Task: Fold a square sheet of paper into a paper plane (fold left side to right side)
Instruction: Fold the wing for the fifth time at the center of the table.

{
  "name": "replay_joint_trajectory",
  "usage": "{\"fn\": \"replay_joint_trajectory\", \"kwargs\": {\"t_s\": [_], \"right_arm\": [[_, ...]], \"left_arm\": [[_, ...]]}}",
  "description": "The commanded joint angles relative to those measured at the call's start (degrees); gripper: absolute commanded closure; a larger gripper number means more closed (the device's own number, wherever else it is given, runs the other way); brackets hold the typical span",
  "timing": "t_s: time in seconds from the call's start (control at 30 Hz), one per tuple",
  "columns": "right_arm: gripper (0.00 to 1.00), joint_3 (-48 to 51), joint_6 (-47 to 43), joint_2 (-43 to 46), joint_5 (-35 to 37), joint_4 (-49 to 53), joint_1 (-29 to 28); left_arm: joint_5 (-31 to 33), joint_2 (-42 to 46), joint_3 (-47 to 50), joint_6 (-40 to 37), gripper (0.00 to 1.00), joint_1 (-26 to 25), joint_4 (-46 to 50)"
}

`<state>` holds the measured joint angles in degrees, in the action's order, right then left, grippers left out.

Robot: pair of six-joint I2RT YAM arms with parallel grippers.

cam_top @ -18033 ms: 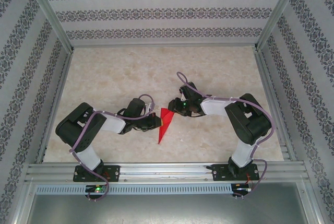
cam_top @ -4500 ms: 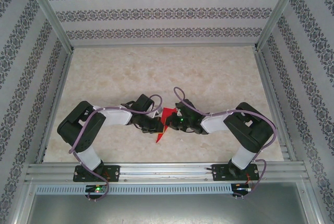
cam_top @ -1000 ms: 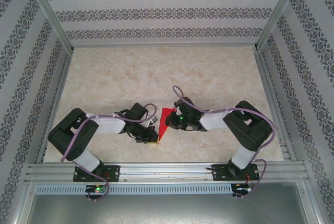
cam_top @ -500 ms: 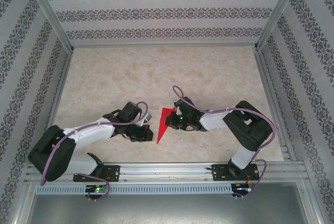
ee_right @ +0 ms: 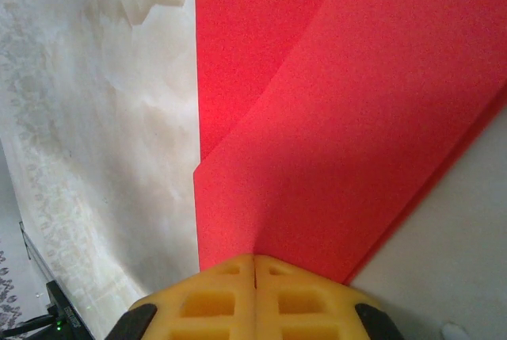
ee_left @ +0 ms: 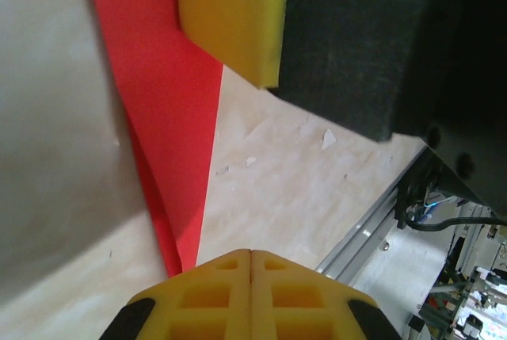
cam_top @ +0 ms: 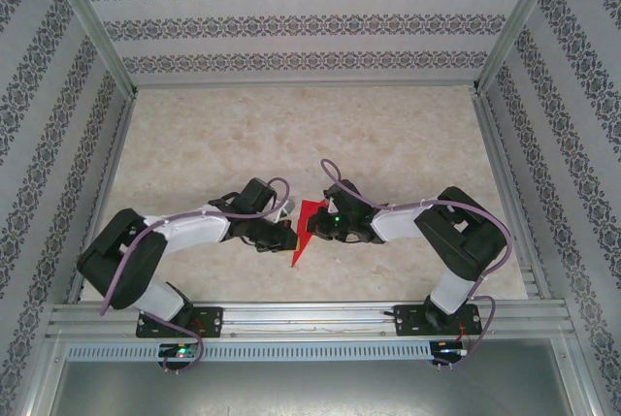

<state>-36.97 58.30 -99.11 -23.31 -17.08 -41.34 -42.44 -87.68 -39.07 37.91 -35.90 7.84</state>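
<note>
Paper plane under right tool

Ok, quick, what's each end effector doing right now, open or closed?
Left end effector: closed, tips at the pointed end of the red paper.
Right end effector: closed, tips on the red paper.

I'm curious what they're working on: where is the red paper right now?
In the top view the red paper lies on the table near the front edge, between the left gripper and the right gripper.
</note>
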Motion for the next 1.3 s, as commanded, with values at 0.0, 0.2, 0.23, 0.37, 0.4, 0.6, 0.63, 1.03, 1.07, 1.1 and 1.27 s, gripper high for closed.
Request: {"fn": "replay_joint_trajectory", "kwargs": {"t_s": [0.0, 0.2, 0.23, 0.37, 0.4, 0.6, 0.63, 1.03, 1.07, 1.1, 1.27], "right_arm": [[1.00, 2.0, -2.1, -7.1, 7.7, 8.4, -0.1], [1.00, 1.9, -2.1, -7.3, 7.7, 8.4, -0.1], [1.00, 1.9, -2.1, -7.3, 7.7, 8.4, -0.2], [1.00, 1.8, -2.1, -7.4, 7.8, 8.4, -0.2], [1.00, 1.9, -2.1, -7.4, 7.8, 8.4, -0.2], [1.00, 1.9, -2.1, -7.4, 7.8, 8.5, -0.2], [1.00, 2.0, -2.1, -7.5, 7.9, 8.5, -0.1], [1.00, 2.3, -2.1, -7.7, 8.0, 8.6, -0.1], [1.00, 2.3, -2.1, -7.7, 8.0, 8.6, -0.1], [1.00, 2.3, -2.1, -7.7, 8.0, 8.6, -0.1], [1.00, 2.3, -2.1, -7.9, 8.0, 8.6, -0.1]], "left_arm": [[-0.5, -2.7, -1.7, 1.2, 1.00, -1.5, -4.7], [1.2, -5.7, -2.6, 1.6, 1.00, -1.7, -6.6], [1.1, -6.2, -2.9, 1.6, 1.00, -1.8, -6.8], [1.3, -8.1, -3.6, 1.5, 1.00, -2.0, -6.9], [1.6, -8.4, -3.6, 1.4, 1.00, -2.1, -6.7], [2.8, -9.5, -3.8, -0.1, 1.00, -2.3, -4.8], [2.6, -9.7, -3.9, -0.2, 1.00, -2.3, -4.4], [2.3, -9.8, -2.9, -3.5, 1.00, -2.4, -0.5], [2.2, -9.7, -2.8, -3.8, 1.00, -2.5, -0.1], [2.2, -9.6, -2.7, -4.0, 1.00, -2.5, 0.1], [1.7, -8.4, -2.0, -5.8, 1.00, -2.6, 2.3]]}}
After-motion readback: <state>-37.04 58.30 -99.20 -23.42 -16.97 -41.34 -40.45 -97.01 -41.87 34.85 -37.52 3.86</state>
